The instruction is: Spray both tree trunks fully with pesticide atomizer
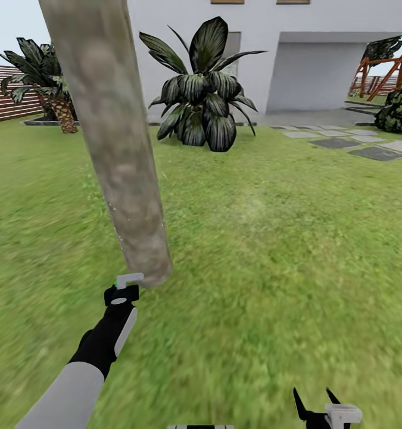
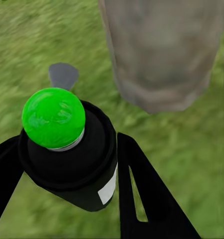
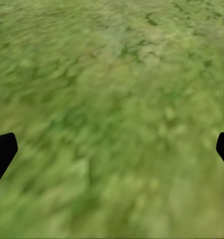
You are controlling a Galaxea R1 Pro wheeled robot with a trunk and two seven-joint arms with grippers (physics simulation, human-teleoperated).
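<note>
Left gripper: our left gripper (image 1: 122, 293) is clamped on the pesticide atomizer (image 2: 72, 154); in the left wrist view its black fingers (image 2: 142, 194) press on both sides of the dark bottle.
Atomizer: it is a black bottle with a round green cap (image 2: 53, 117) and a white label (only a corner of the label shows). In the head view we see it at the end of our left arm, just beside the base of the tree trunk (image 1: 114, 143).
Trunk: a thick mottled grey-beige column standing on the grass (image 1: 272, 250); it leans in the head view.
Right gripper: our right gripper (image 1: 317, 405) is at the lower edge of the head view, its fingers (image 3: 2, 152) wide apart over bare grass.
Background: a broad-leaved dark plant (image 1: 203, 89), the white house (image 1: 308, 53), grey stepping stones (image 1: 355, 143), a slatted fence (image 1: 4, 95).
</note>
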